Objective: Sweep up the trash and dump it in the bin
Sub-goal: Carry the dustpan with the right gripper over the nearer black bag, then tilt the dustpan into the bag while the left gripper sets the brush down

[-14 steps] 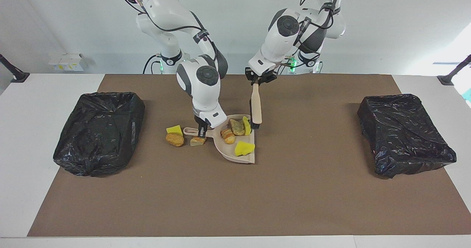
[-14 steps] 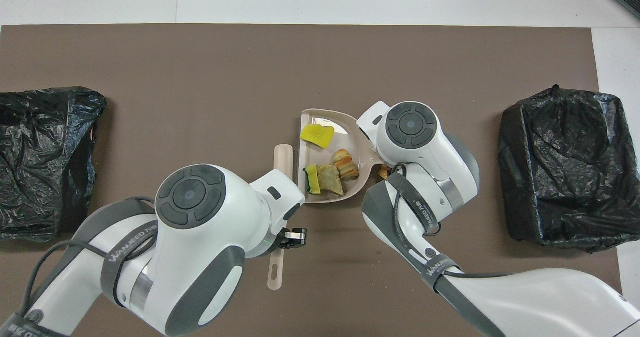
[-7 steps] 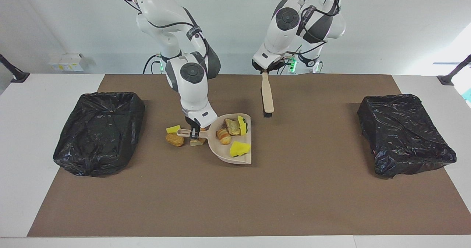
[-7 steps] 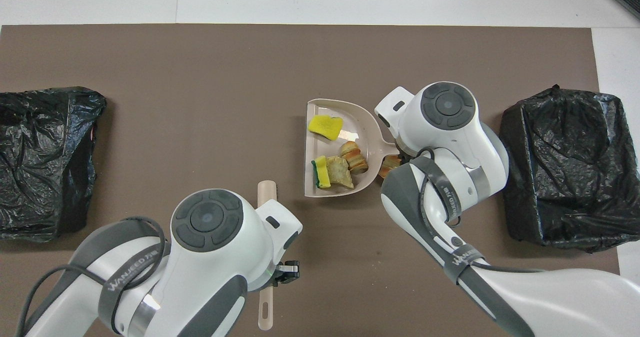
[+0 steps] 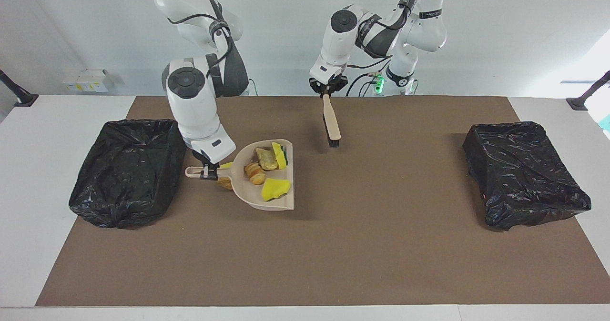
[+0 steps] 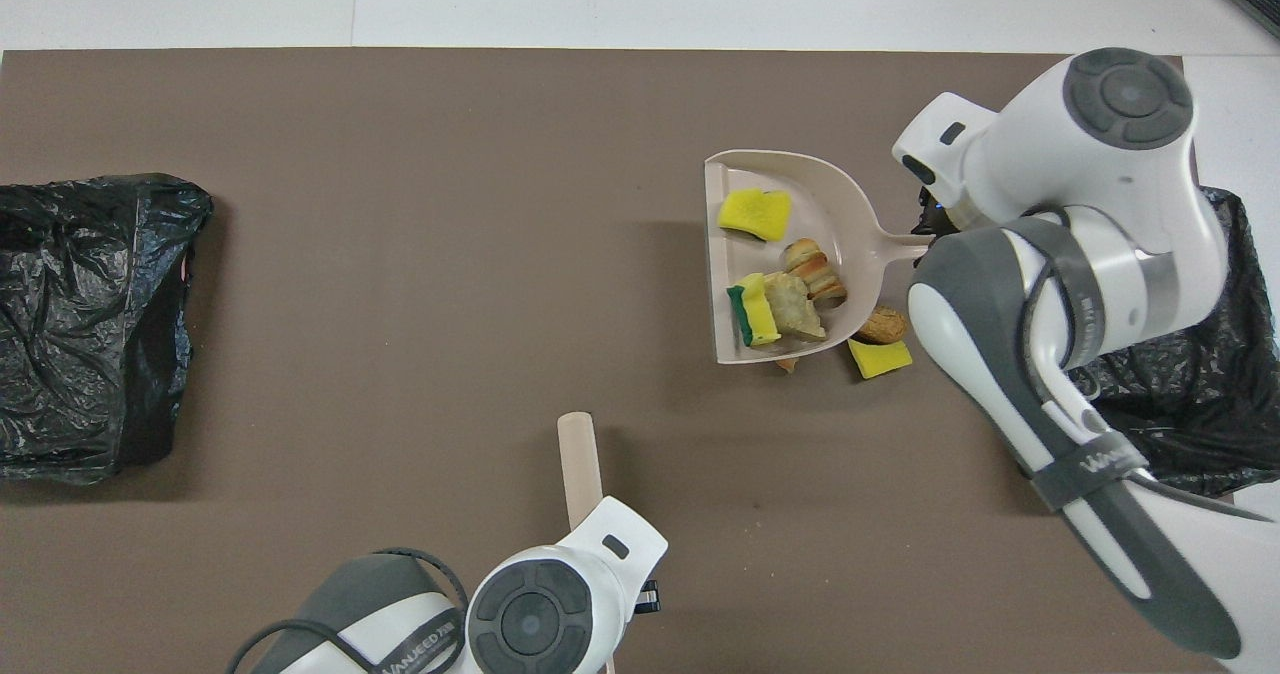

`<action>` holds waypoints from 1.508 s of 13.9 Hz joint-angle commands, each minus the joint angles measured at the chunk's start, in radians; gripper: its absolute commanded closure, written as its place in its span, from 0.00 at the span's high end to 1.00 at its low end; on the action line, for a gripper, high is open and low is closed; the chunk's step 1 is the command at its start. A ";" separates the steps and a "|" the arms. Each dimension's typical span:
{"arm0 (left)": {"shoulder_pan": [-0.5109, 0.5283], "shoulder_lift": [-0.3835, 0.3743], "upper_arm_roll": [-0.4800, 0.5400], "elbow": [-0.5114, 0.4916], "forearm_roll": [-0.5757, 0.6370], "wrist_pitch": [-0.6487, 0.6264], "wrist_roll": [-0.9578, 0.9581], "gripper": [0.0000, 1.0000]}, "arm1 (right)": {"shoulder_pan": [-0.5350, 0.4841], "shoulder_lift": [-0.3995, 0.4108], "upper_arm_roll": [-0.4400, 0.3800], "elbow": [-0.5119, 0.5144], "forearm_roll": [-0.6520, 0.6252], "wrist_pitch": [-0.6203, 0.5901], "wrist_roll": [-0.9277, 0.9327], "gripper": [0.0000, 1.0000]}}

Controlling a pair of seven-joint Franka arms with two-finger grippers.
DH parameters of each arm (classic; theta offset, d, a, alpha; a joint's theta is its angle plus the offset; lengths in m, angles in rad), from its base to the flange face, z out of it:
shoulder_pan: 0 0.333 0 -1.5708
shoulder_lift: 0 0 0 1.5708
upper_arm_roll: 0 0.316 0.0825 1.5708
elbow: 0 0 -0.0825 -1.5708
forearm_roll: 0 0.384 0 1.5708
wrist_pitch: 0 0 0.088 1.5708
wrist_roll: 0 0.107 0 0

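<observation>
Trash (image 5: pixel 265 172), light and crumbly, rides loose in the dustpan (image 5: pixel 285 203) that the right hand (image 5: pixel 208 170) clamps by its handle above the counter (image 5: pixel 333 254), so keep it level; left hand (image 5: pixel 327 90) grips the brush (image 5: pixel 331 123).

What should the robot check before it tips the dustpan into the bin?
1. Right gripper shut on the dustpan handle: ok.
2. Scraps riding in the dustpan, such as the yellow sponge chunk: ok, four are inside.
3. All trash collected: not ok, a yellow piece and a brown lump lie on the mat beside the pan.
4. Dustpan over the bin at the right arm's end: not ok, only its handle is near the bin.
5. Brush out of the way, in the left gripper: ok.
</observation>
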 commanded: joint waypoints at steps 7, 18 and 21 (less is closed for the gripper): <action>-0.047 0.083 0.014 -0.013 0.033 0.141 -0.006 0.00 | -0.289 -0.001 0.008 0.070 -0.087 -0.025 -0.375 0.00; -0.027 0.112 0.014 -0.039 0.031 0.201 0.035 0.82 | -0.455 -0.093 -0.001 -0.050 -0.383 0.013 -0.402 0.00; 0.021 0.109 0.019 -0.010 0.031 0.184 0.031 1.00 | -0.442 -0.129 0.002 -0.107 -0.509 0.013 -0.268 0.00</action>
